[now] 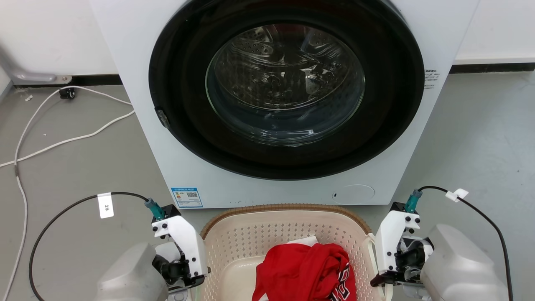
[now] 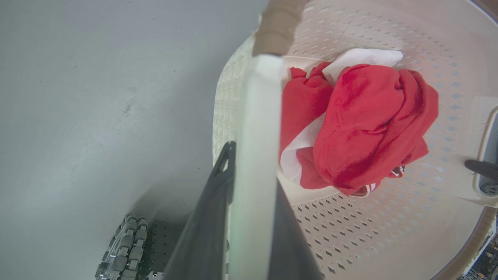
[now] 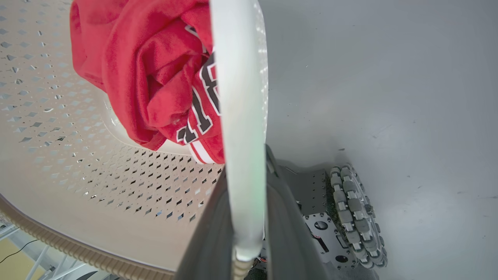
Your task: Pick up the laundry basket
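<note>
Grasp looks done: our left pincer [image 2: 253, 167] and right pincer [image 3: 245, 171] each clamp a white handle [image 2: 256, 116] of the cream perforated plastic laundry basket [image 1: 246, 246] fronting the white washer [image 1: 209, 184]; next should be an even two-arm lift.

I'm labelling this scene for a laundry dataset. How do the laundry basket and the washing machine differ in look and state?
The laundry basket is cream with perforated walls and a brown rim; the washing machine is smooth white with a dark round door. The basket is narrower than the machine. The basket holds a red garment; no clothes show through the machine's glass. Both are pale-bodied.
</note>
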Motion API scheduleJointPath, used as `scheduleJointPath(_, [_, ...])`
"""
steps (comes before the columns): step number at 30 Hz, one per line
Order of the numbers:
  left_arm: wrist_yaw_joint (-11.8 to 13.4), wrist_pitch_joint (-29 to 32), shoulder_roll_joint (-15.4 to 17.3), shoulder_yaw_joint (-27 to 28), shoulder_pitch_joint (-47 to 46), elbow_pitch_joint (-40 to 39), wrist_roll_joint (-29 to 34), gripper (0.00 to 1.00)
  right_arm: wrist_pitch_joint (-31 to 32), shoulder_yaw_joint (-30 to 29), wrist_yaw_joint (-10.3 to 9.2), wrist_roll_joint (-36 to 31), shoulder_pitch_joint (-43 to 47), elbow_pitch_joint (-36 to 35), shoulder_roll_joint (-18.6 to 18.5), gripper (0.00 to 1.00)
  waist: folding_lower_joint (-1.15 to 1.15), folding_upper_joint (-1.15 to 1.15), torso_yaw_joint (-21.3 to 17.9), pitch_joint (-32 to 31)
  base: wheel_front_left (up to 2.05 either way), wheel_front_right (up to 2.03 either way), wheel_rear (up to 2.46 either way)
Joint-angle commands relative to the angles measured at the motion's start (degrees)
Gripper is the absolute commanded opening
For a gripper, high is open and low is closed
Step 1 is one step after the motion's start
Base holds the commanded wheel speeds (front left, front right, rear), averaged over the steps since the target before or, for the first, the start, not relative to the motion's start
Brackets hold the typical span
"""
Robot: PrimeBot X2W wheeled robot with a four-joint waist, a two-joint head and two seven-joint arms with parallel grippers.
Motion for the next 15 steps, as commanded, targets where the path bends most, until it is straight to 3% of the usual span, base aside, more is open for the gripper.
scheduleJointPath(1, [-0.31, -0.54, -0.19, 0.31, 0.04, -0.18, -0.57, 0.00, 0.32, -0.25, 0.17, 0.24, 0.74, 0.06, 0.35, 0.00, 0.00, 0.00, -0.02, 0.01, 0.00, 0.00, 0.00])
scheduleJointPath(15, [-0.31, -0.74, -0.12, -0.38, 0.15, -0.42, -1.34, 0.00, 0.39, -2.20, 0.17, -1.62, 0.82, 0.06, 0.53, 0.00, 0.00, 0.00, 0.01, -0.02, 0.00, 0.00, 0.00])
